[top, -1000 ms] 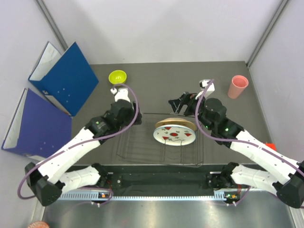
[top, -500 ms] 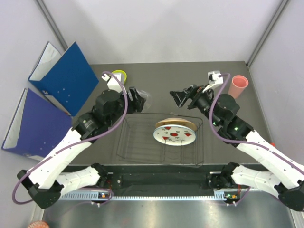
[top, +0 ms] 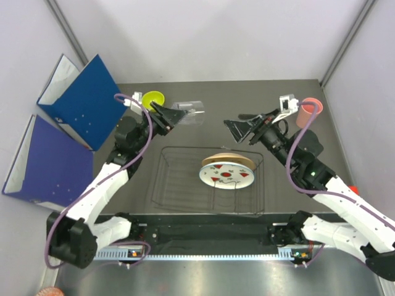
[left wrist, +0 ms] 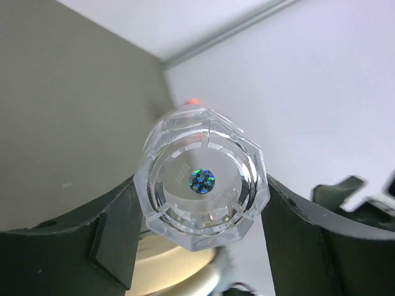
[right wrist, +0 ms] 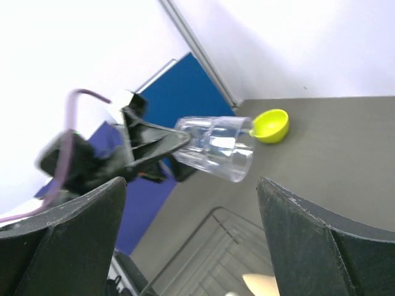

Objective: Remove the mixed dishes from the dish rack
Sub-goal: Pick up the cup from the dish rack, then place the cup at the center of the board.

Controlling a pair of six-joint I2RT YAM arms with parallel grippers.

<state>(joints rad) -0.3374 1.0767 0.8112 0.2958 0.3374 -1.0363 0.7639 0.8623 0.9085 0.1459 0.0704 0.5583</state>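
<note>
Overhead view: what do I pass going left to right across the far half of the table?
blue binders → lime-green bowl → clear glass tumbler → right gripper → salmon-pink cup

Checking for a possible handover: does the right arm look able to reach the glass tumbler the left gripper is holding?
Probably yes. The right gripper is open and faces the glass tumbler, which the left gripper holds sideways in the air; nothing lies between them.
</note>
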